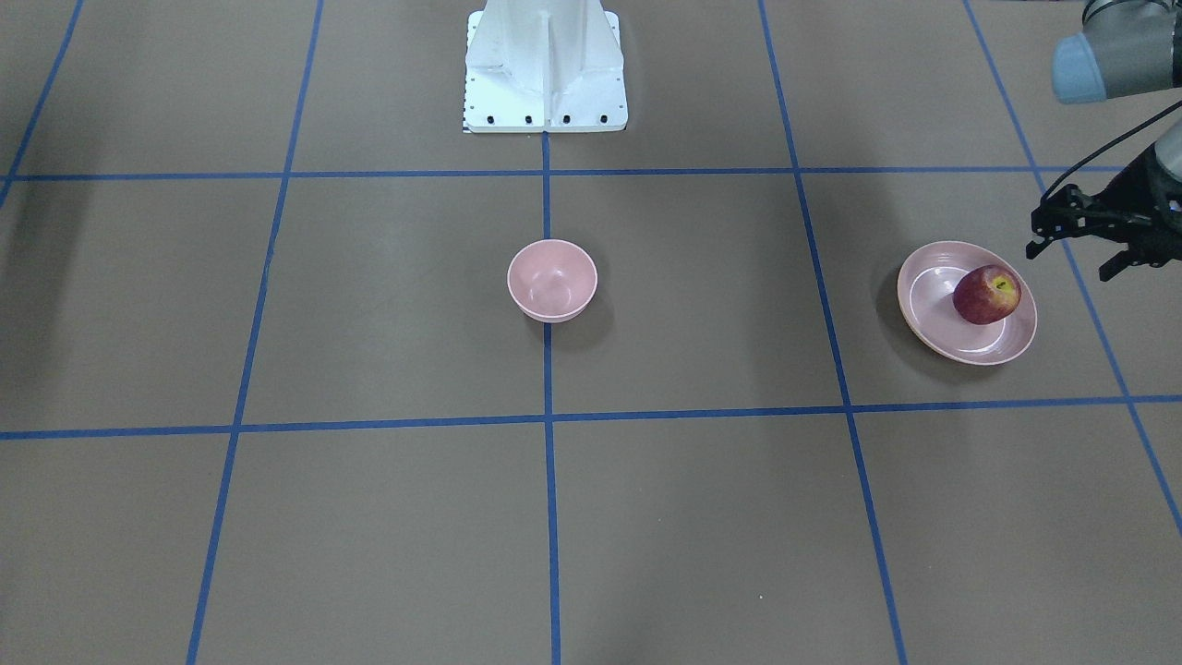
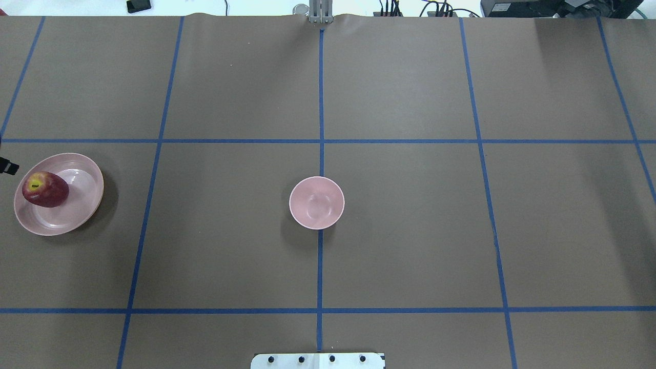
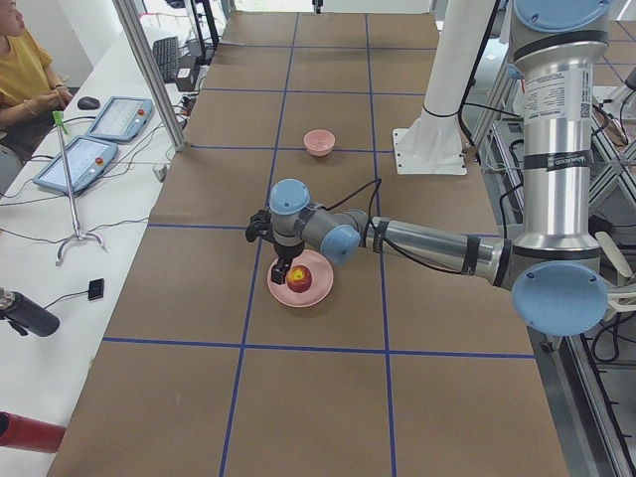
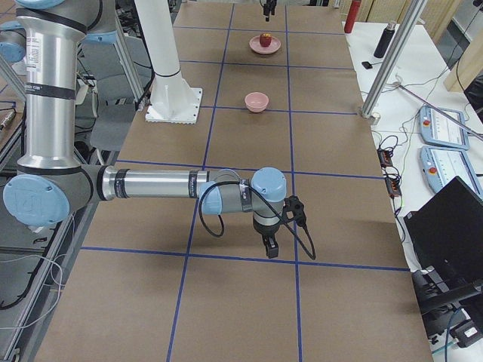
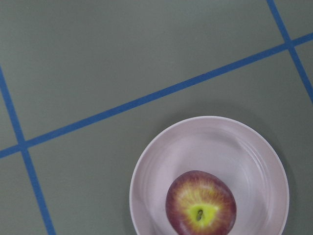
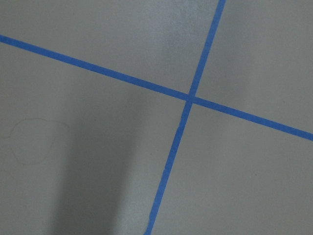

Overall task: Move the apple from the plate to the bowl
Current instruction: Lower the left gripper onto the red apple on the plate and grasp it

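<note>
The dark red apple [image 1: 986,295] with a yellow-green stem patch sits on the shallow pale pink plate [image 1: 931,297], off-centre toward the robot's left. It also shows in the overhead view [image 2: 45,189] and the left wrist view [image 5: 200,203]. The small deep pink bowl [image 1: 552,280] stands empty at the table's middle [image 2: 316,202]. My left gripper [image 1: 1071,260] is open and empty, raised just beside the plate's outer side, apart from the apple. My right gripper [image 4: 270,246] hovers low over bare table far from both dishes; it is open.
The white robot base [image 1: 545,65] stands behind the bowl. Blue tape lines grid the brown table. An operator [image 3: 20,70] sits at a side bench with control tablets [image 3: 84,159], beyond the table's far edge.
</note>
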